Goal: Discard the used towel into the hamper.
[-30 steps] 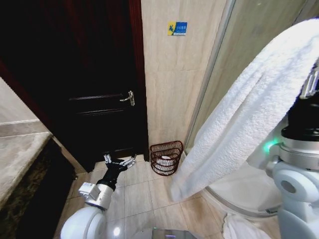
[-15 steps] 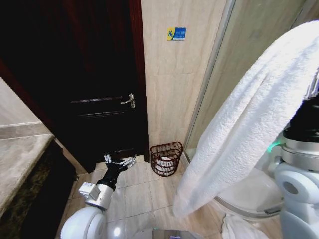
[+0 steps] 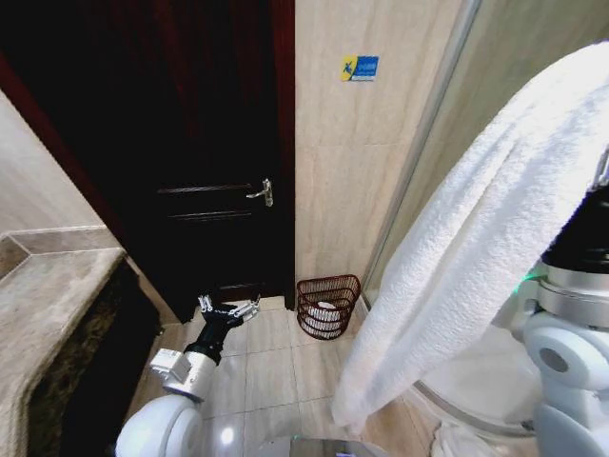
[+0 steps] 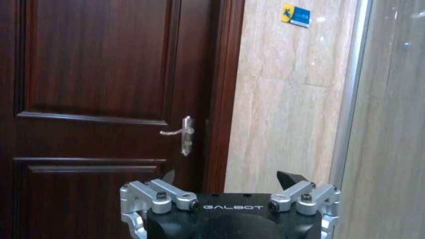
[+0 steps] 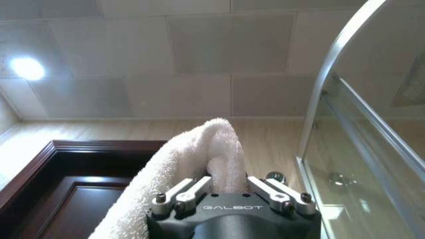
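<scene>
The white towel point(image 3: 476, 257) hangs in a long drape from the upper right of the head view, its loose end low over the floor tiles. My right gripper point(image 5: 228, 184) is raised high and shut on the towel's point(image 5: 199, 149) top fold. The hamper point(image 3: 328, 305), a small dark red-brown wire basket with something white inside, stands on the floor against the beige wall beside the door frame. The towel's end hangs nearer to me than the hamper and to its right. My left gripper point(image 3: 228, 309) is held low and open, left of the hamper, facing the door.
A dark wooden door point(image 3: 190, 143) with a metal handle point(image 3: 264, 193) is left of the hamper. A stone counter point(image 3: 48, 305) runs along the left. A curved glass shower enclosure point(image 3: 447, 143) and its base take up the right. A white cloth point(image 3: 457, 443) lies on the floor.
The whole head view has shifted, so door and hamper sit further right in the picture. The towel's lower end now hangs lower. Left arm unchanged.
</scene>
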{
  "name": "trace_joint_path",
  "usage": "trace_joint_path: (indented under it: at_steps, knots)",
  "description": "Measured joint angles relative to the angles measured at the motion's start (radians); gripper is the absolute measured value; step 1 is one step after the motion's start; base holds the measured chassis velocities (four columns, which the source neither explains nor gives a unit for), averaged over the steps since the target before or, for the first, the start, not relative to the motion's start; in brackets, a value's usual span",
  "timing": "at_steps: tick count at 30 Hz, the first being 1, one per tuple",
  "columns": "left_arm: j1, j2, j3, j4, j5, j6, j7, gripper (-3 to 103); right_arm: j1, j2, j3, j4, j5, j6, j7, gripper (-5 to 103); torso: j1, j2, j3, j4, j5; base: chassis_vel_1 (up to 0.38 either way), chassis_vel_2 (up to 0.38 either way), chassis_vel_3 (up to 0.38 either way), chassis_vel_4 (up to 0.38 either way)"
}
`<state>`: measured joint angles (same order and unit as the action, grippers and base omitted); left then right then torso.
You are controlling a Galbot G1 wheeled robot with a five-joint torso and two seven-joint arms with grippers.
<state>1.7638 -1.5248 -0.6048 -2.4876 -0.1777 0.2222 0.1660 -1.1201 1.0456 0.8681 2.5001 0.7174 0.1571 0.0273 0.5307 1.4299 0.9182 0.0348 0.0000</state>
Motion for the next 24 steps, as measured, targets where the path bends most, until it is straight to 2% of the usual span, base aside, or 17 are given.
trace_joint_path:
  at_steps: [8, 14, 24]
  knots:
    - [0.000, 0.000, 0.000, 0.000, 0.000, 0.000, 0.000, 100, -0.004, 0.006, 0.000, 0.000, -0.006, 0.008, 0.002, 8, -0.001, -0.003, -0.002, 0.0002, 0.0000, 0.000, 0.000, 0.000, 0.000]
    - [0.000, 0.000, 0.000, 0.000, 0.000, 0.000, 0.000, 100, 0.005, 0.001, -0.001, 0.000, -0.014, -0.013, 0.002, 8, -0.002, -0.005, -0.003, 0.0006, -0.0001, 0.000, 0.000, 0.000, 0.000]
    - [0.000, 0.000, 0.000, 0.000, 0.000, 0.000, 0.000, 100, 0.008, 0.003, -0.002, 0.000, -0.022, -0.020, 0.002, 8, -0.003, -0.006, -0.004, 0.0002, 0.0001, 0.000, 0.000, 0.000, 0.000]
